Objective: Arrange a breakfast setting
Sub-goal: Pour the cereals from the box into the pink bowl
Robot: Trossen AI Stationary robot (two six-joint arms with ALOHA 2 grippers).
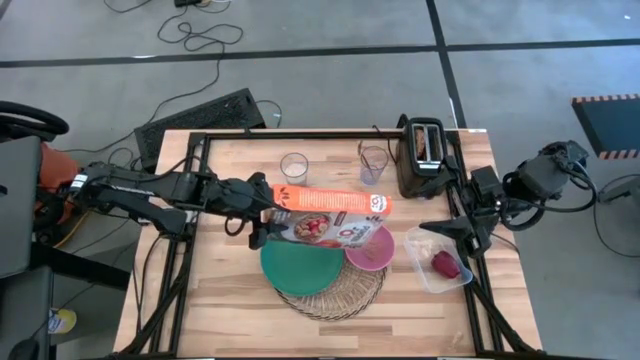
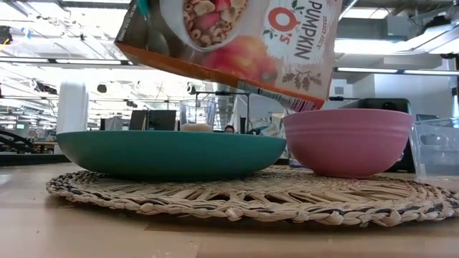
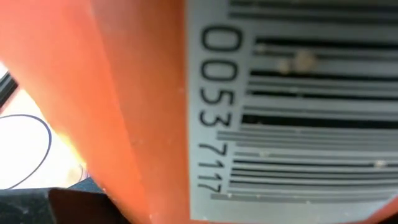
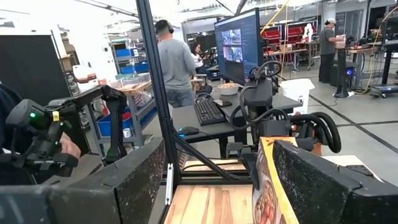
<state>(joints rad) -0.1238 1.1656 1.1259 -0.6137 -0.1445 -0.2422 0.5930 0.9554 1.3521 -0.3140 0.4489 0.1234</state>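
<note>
On the wooden table [image 1: 230,300] we are counting one woven mat [image 1: 345,293], one teal plate [image 1: 300,267], one pink bowl [image 1: 372,250] and two clear glasses [image 1: 294,167]. The left gripper [image 1: 262,222] is clamping one cereal box [image 1: 330,215], tilting it over plate and bowl. The right gripper [image 1: 455,230] is hanging spread over the plastic tub [image 1: 420,262] holding one red fruit [image 1: 445,264].

Rough woven straw mat [image 2: 251,197], glossy printed cardboard cereal box [image 2: 237,43], smooth teal plate [image 2: 172,154], pale wood table [image 1: 230,300]

Lighting even and bright overhead; soft shadows fall beneath the plate [image 2: 171,153] and bowl [image 2: 347,142]. Ceiling strip lights glare behind the cereal box [image 2: 229,44]. Left wrist view: box [image 3: 186,112] surface blurred, too close.
</note>
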